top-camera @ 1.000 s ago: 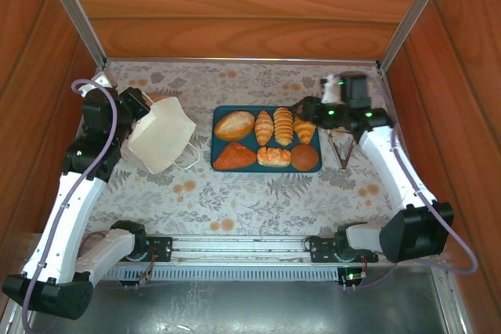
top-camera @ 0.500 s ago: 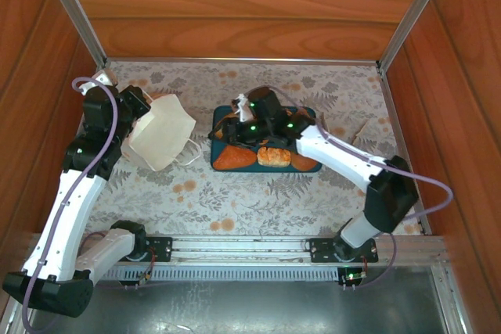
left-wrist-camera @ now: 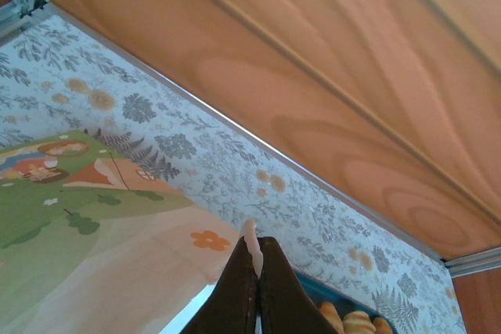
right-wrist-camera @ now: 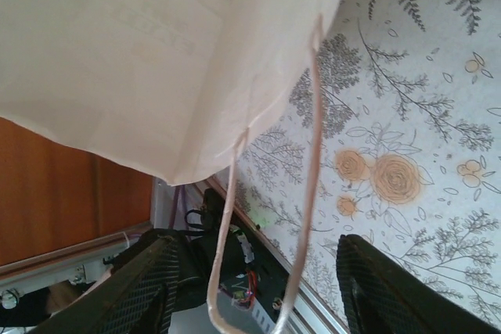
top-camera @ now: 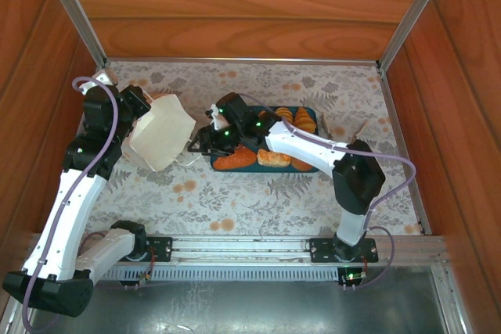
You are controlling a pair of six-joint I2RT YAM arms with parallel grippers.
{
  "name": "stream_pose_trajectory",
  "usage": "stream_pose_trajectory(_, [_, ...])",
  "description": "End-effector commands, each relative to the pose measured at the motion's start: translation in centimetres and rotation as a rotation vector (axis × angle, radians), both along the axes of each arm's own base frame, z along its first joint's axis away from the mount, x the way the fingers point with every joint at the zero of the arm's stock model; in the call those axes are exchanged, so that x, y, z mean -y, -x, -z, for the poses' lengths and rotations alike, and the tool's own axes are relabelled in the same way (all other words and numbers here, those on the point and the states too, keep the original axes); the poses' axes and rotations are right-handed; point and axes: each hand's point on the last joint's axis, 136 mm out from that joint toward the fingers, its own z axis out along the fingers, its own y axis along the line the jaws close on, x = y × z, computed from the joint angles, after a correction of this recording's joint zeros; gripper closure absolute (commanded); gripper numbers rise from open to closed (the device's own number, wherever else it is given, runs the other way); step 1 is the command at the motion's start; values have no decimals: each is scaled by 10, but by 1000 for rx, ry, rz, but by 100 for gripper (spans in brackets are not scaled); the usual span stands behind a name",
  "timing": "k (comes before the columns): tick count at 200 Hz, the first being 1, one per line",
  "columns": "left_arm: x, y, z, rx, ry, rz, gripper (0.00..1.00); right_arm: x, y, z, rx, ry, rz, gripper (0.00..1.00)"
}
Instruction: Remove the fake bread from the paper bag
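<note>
**right claw at bag mouth, checking for leftover bread**

the left claw (left-wrist-camera: 253, 249) is closed, pinching a thin white sliver that looks like the rim of the paper bag (top-camera: 160, 134). the bag hangs tilted off it, with the mouth facing the right claw (top-camera: 202, 140).

the right claw has its fingers (right-wrist-camera: 160, 271) spread apart and nothing gripped. the bag opening is straight ahead of it and a cord handle (right-wrist-camera: 313, 154) droops between the fingers.

several pieces of fake bread (top-camera: 274, 158) lie on the teal tray (top-camera: 258, 169) on the table (top-camera: 235, 201), just behind the right claw and partly under its arm. no bread shows in the visible part of the bag's inside, but the deep corner is hidden.

to do it well:
- hold the left pinch firm so the mouth doesn't sag
- steer the right claw past the cord loop so it doesn't snag
- go in spread, and close only on bread, not on paper
</note>
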Motion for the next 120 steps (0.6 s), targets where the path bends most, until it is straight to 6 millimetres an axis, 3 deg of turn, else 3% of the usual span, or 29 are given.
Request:
stream_pose_trajectory(1, [-1,-1,-15,43,7,1,100,-1,3,0,-22,22,-11,45])
stream_pose_trajectory(38, [-1,-1,-14,42,5,0,100,-5,4,-9,0,6,-33,76])
stream_pose_trajectory(64, [1,-5,-11,31,-8,9,100,-1,-5,-31,104,2,-26,99])
stream_pose_trajectory(120, [-5,-18,-20,46,-45,-4,100,1,-39,-82,331,-4,18,100])
